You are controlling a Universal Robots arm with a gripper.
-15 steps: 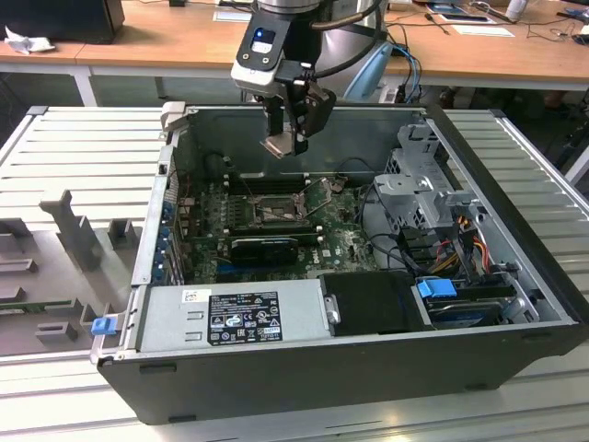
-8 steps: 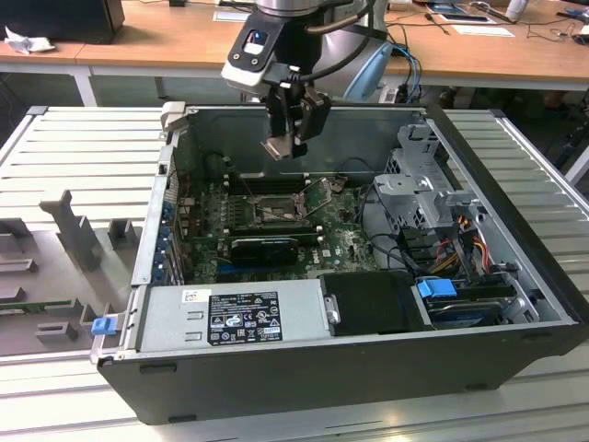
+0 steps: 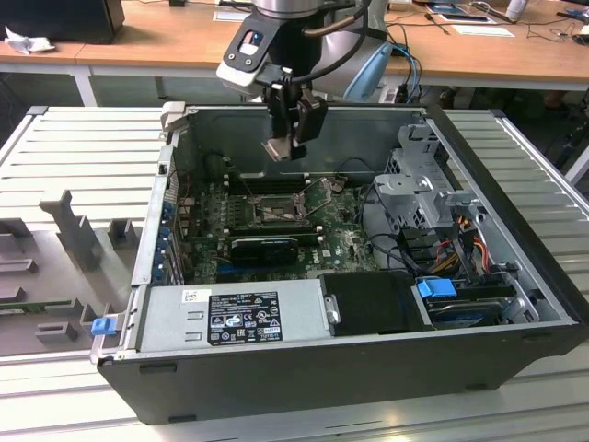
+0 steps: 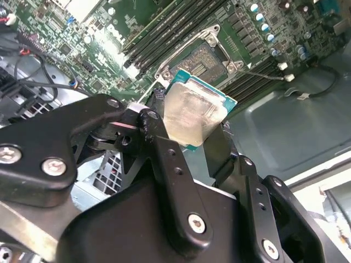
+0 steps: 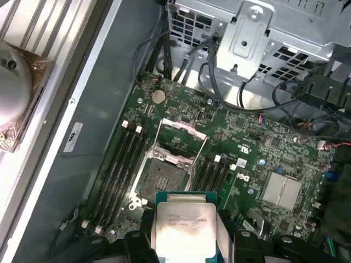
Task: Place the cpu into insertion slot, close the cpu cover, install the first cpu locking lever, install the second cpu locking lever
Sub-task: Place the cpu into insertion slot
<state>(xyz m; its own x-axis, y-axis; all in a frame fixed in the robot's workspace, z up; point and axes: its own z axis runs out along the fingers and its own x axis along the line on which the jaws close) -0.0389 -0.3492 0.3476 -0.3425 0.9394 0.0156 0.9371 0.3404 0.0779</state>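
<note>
The arm (image 3: pixel 276 37) hangs over an open computer case (image 3: pixel 368 378) that lies on its side on a grey ribbed counter (image 3: pixel 83 147). The jaws are closed on the cpu (image 3: pixel 279 147). The little chip sits right between them, with one black jaw pressed on one edge and the other jaw pressed on the edge across from it. In both wrist views, the cpu's (image 4: pixel 192 115) dull silver top faces the camera and a thin green rim shows around it. The chip pokes out past the tips of the jaws, so most of its top can be seen (image 5: pixel 184 227). In the exterior view it is up in the air, near the top of the case and well above the green board (image 3: pixel 340 244). It is not touching anything but the jaws. The insertion slot (image 3: pixel 271 204) is down on the board, below the chip and apart from it. In the first wrist view the slot (image 5: pixel 162 178) is a dark square, and the cpu cover (image 5: pixel 182 127) is flipped up and back from it, on the side away from the chip. Long black memory slots (image 5: pixel 123 164) run just beside the insertion slot (image 4: pixel 200 57). A grey power box (image 3: pixel 230 318) sits at the near end of the case.
</note>
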